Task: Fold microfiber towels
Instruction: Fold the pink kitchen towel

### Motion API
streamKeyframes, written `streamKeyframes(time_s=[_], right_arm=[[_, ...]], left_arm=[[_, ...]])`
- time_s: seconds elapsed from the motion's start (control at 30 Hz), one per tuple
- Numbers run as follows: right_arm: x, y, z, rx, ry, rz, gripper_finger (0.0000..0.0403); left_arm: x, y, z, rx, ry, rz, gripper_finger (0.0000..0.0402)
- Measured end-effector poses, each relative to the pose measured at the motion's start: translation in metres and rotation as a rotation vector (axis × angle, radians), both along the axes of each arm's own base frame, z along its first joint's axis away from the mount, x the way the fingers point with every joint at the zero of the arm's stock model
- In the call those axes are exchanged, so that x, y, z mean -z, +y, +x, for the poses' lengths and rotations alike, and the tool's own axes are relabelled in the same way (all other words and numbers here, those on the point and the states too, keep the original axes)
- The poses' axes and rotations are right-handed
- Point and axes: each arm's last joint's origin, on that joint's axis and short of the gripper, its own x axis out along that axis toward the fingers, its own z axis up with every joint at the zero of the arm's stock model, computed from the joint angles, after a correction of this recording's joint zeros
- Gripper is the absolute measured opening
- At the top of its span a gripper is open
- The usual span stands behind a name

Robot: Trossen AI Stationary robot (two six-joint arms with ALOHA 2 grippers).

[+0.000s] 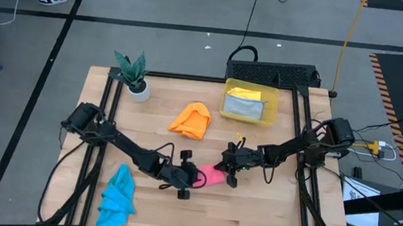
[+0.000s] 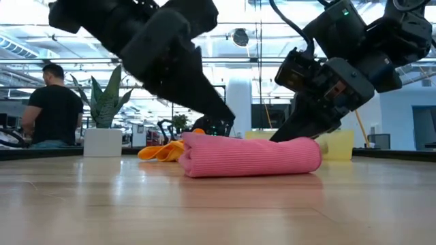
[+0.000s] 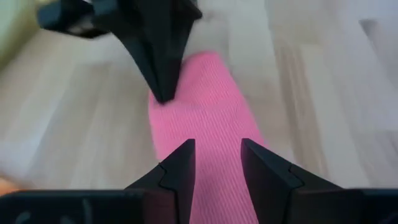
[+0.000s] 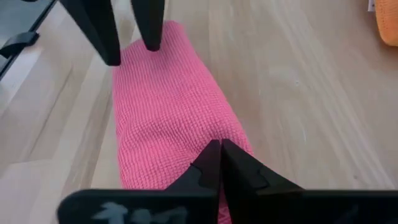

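Observation:
A pink towel [image 1: 212, 176], folded into a thick narrow bundle, lies flat on the wooden table [image 1: 273, 216] near its middle. My right gripper [image 4: 219, 149] is shut at the end of the bundle toward the table's right. My left gripper [image 3: 217, 143] stands open over the opposite end, its fingers on either side of the bundle's top. An orange towel [image 1: 191, 119] lies crumpled toward the far side. A bright blue towel [image 1: 117, 198] lies bunched at the near left. A grey towel [image 1: 245, 110] and a yellow one [image 1: 244, 93] sit in the yellow bin [image 1: 226, 100]. My left gripper's fingertips [image 4: 151, 43] hang at the towel's far-left end; I cannot tell whether they touch it. My right gripper pinches a small pucker of cloth on the top of the towel's right end [image 4: 214, 138] between its shut fingertips. It slants down from the table's right. The towel lies on the table.
A potted plant [image 1: 137, 77] stands at the far left corner of the table. The yellow bin sits at the far right. A person [image 2: 51, 102] sits in the room beyond the table. Bare wood lies along the near edge, right of the blue towel.

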Motion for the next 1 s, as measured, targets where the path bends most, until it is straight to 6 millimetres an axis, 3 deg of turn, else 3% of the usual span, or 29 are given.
streamKeyframes(time_s=[0.17, 0.43, 0.73, 0.87, 1.0], right_arm=[[0.000, 0.000, 0.000, -0.004, 0.005, -0.004, 0.0001], [0.001, 0.000, -0.002, -0.043, 0.017, -0.063, 0.0002], [-0.034, 0.002, -0.013, -0.075, -0.040, -0.134, 0.0004], [-0.042, 0.014, -0.013, -0.161, -0.122, -0.130, 0.0037], [-0.039, 0.025, -0.015, -0.221, -0.126, -0.162, 0.0095]], left_arm=[[0.015, 0.010, -0.005, -0.080, 0.125, -0.007, 0.0131], [0.017, 0.010, -0.009, -0.085, 0.175, -0.030, 0.0131], [0.018, 0.008, -0.010, -0.075, 0.182, -0.024, 0.0131], [0.018, 0.008, -0.010, -0.075, 0.181, -0.023, 0.0131], [0.018, 0.008, -0.010, -0.075, 0.180, -0.024, 0.0131]])
